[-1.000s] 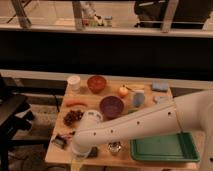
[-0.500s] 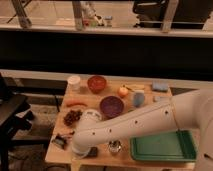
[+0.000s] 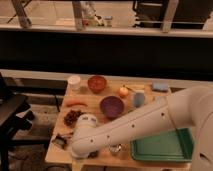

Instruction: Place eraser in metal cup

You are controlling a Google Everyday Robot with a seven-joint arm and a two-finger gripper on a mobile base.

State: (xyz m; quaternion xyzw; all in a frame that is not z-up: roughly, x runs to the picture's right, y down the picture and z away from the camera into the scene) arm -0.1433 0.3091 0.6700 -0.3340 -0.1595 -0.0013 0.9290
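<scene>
My gripper (image 3: 83, 151) is at the end of the white arm, low over the front left of the wooden table (image 3: 85, 97), pointing down. The arm's wrist hides what is under it. The metal cup (image 3: 116, 148), small and shiny, stands just right of the gripper, near the front edge, partly behind the arm. A small dark shape (image 3: 93, 154) shows at the gripper's right side; I cannot tell whether it is the eraser. Otherwise the eraser is hidden.
A black-and-silver clip-like object (image 3: 60, 141) lies left of the gripper. A green tray (image 3: 162, 146) sits front right. Behind are a purple bowl (image 3: 111, 106), red-brown bowl (image 3: 96, 83), white cup (image 3: 74, 81), light-blue cup (image 3: 138, 99), apple (image 3: 123, 91), grapes (image 3: 73, 117) and a black chair (image 3: 10, 117).
The arm's end has sunk slightly lower toward the table's front left. The objects on the table have not moved.
</scene>
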